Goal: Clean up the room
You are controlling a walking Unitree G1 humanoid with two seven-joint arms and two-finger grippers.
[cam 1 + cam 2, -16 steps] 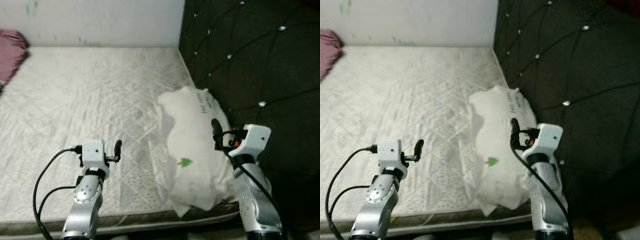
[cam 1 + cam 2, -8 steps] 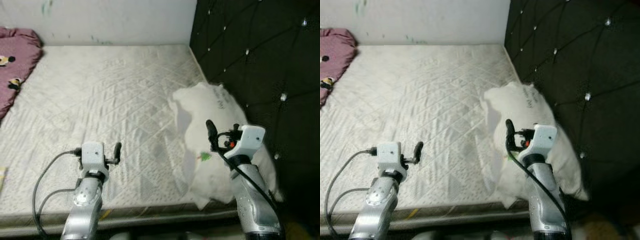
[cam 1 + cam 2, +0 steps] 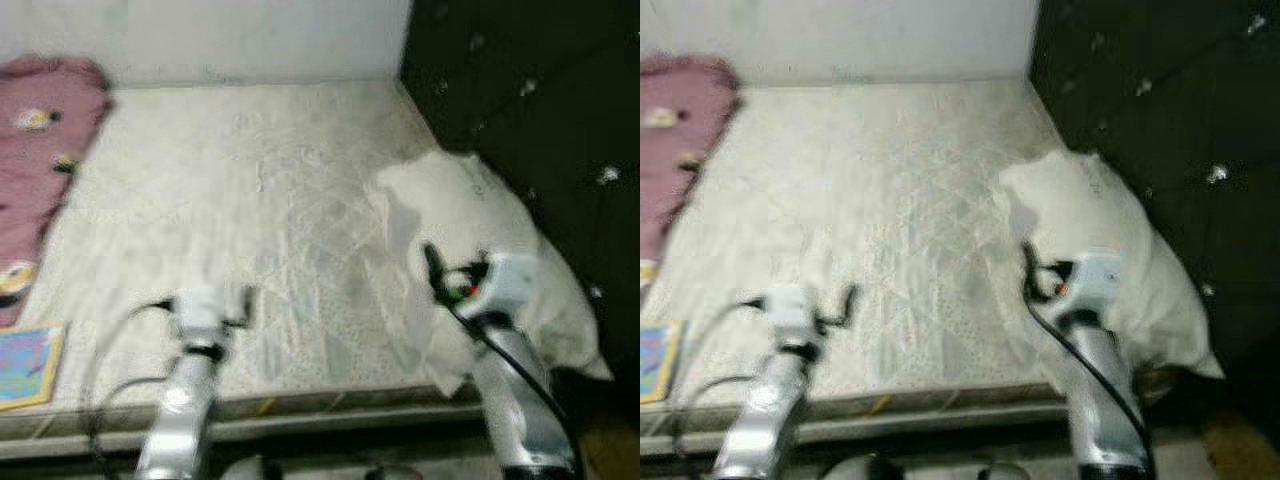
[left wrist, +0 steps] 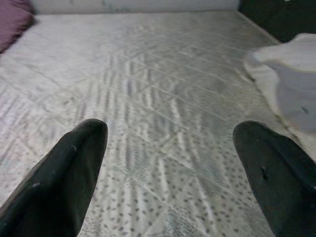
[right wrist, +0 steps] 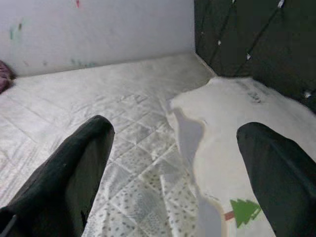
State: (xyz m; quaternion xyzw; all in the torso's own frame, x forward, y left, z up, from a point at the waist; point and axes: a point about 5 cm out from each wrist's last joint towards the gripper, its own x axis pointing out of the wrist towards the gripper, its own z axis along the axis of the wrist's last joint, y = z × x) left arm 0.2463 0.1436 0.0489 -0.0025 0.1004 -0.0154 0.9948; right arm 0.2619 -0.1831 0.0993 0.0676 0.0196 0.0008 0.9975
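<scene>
A white pillow [image 3: 480,225] is lying on the bare quilted mattress [image 3: 250,200], against the dark tufted headboard [image 3: 530,90]; it is carrying a small green tree print [image 5: 245,211] and some dark writing too blurred to read. The right gripper [image 5: 173,168] is hovering just beside the pillow, fingers spread and holding nothing. The left gripper [image 4: 170,163] is hanging over the mattress, likewise released. A pink blanket [image 3: 45,140] and a colourful book [image 3: 25,365] are sitting at the far left.

open mattress [image 3: 250,200], pillow [image 3: 470,230] blocking right
</scene>
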